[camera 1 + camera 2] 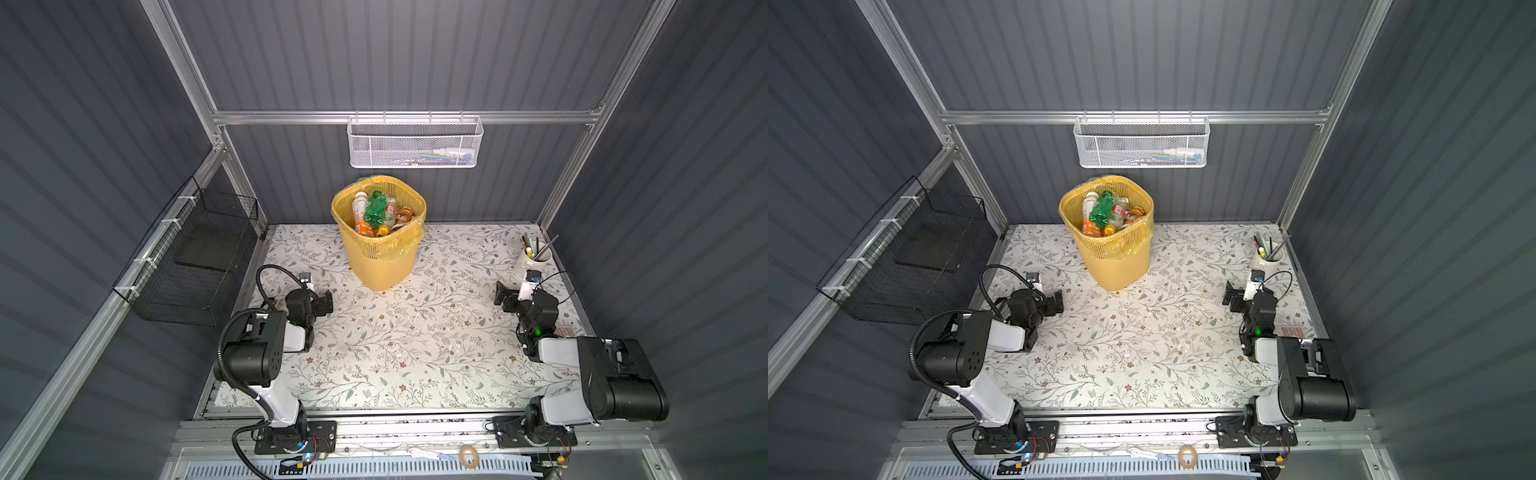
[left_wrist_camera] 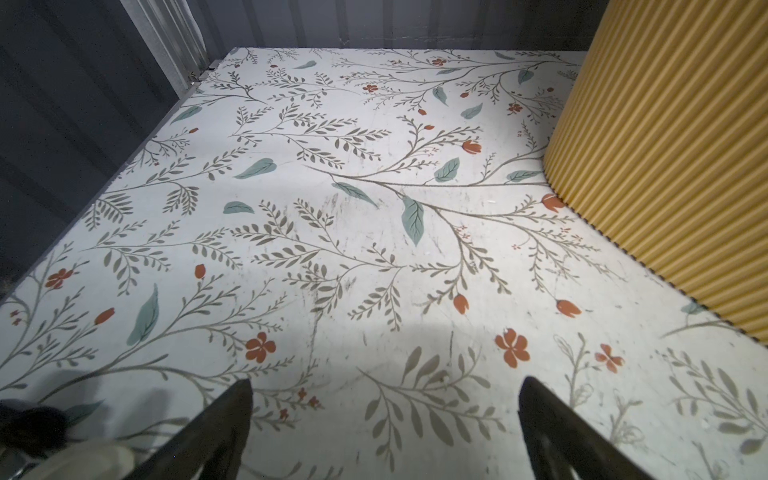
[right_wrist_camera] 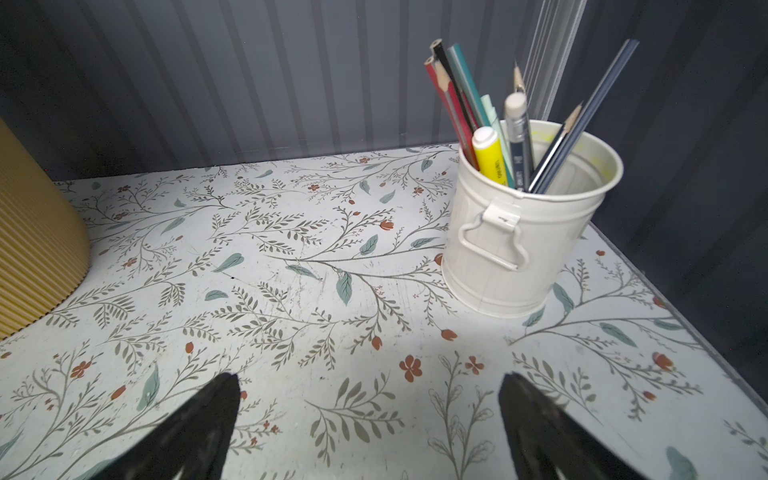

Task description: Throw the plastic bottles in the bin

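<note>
Toward the back of the table (image 1: 415, 345), in both top views, the bin (image 1: 382, 266) stands upright with the bottles (image 1: 388, 216) heaped inside. The green bottle (image 1: 374, 210) lies slanted, its length running roughly front to back. The left gripper (image 1: 327, 301) and right gripper (image 1: 501, 297) sit low on either side, well apart from the bin, with nothing between. A cup of pens (image 1: 532, 259) stands near the right one.

Through the left wrist camera I see the left gripper (image 2: 384, 386) spread wide and empty, the bin's ribbed wall (image 2: 665, 166) off to one side.

Through the right wrist camera the right gripper (image 3: 370, 380) is also wide and empty. The cup of pens (image 3: 519, 257) is ahead and the bin (image 3: 33, 232) is at the edge.
</note>
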Controlling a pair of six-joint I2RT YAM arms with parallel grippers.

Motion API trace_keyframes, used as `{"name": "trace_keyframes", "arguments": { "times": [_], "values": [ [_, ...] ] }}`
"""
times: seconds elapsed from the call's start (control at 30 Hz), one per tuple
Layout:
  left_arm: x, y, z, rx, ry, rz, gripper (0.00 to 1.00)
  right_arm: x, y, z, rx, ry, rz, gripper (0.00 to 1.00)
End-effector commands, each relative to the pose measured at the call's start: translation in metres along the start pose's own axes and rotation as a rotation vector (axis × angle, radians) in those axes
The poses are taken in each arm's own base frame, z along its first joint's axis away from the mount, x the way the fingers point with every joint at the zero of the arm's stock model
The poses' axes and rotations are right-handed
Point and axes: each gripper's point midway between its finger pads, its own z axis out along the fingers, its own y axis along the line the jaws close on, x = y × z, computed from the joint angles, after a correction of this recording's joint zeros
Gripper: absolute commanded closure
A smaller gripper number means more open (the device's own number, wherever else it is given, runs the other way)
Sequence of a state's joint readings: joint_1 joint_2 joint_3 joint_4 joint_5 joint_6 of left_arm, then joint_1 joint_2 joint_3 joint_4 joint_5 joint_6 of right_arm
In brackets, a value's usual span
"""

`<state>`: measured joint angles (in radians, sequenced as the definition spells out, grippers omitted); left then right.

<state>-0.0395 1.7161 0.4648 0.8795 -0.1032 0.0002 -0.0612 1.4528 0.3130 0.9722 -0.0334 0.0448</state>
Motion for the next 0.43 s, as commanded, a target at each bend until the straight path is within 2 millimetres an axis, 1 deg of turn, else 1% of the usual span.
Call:
{"name": "trace_keyframes", "arguments": {
  "times": [0.0, 0.4],
  "values": [
    [-0.0104, -0.0028, 0.0018, 0.015, -0.029, 0.018, 0.01, -0.0046, -0.002, 0.0031, 0.005, -0.011, 0.01, 0.01],
    [-0.0106, -0.0027, 0.0021, 0.014, -0.029, 0.018, 0.0, -0.0043, -0.002, 0.003, 0.006, -0.01, 0.009, 0.01]
  ]
}}
